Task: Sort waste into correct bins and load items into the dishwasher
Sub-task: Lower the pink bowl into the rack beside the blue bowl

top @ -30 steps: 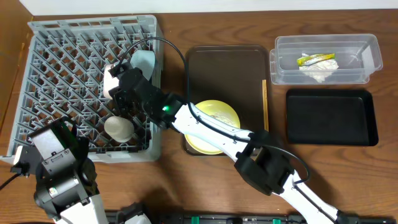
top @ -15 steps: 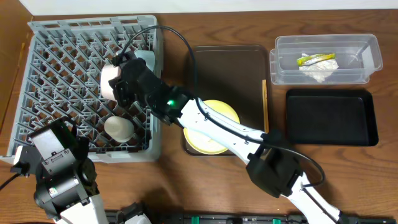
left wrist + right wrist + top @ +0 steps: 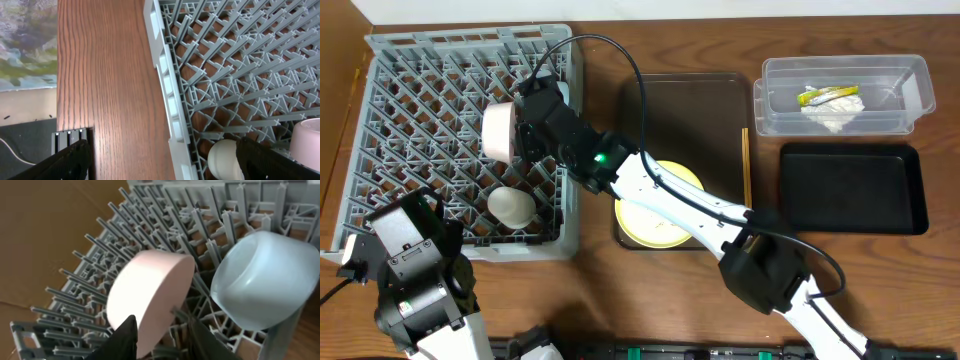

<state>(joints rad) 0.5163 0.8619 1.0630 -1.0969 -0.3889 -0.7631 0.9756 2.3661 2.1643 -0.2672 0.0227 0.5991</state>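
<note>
Nearest the robot, the left gripper (image 3: pixel 164 152) hangs with its fingers spread wide and nothing between them, over the near wall of the rack (image 3: pixel 420 130) where it meets the table (image 3: pixel 110 75). Just inside that wall a white cup (image 3: pixel 510 207) sits mouth down among the pegs. Farther in, the right gripper (image 3: pixel 165 336) is open beside the pink bowl (image 3: pixel 150 297), its fingers apart. The bowl stands on edge among the pegs near the rack's right side. The blue bowl (image 3: pixel 260 287) is just beside it, tilted against the rack's right wall. Whether the two bowls touch cannot be told. To the right of the rack, the yellow plate (image 3: pixel 685 182) lies at the near end of the brown tray (image 3: pixel 685 110), partly under the right arm. The chopsticks (image 3: pixel 746 165) lie along that tray's right edge. Beyond them the black tray (image 3: pixel 853 188) lies flat. Behind it, the clear tub (image 3: pixel 920 72) holds a napkin (image 3: pixel 832 117) and a wrapper (image 3: pixel 825 96).
</note>
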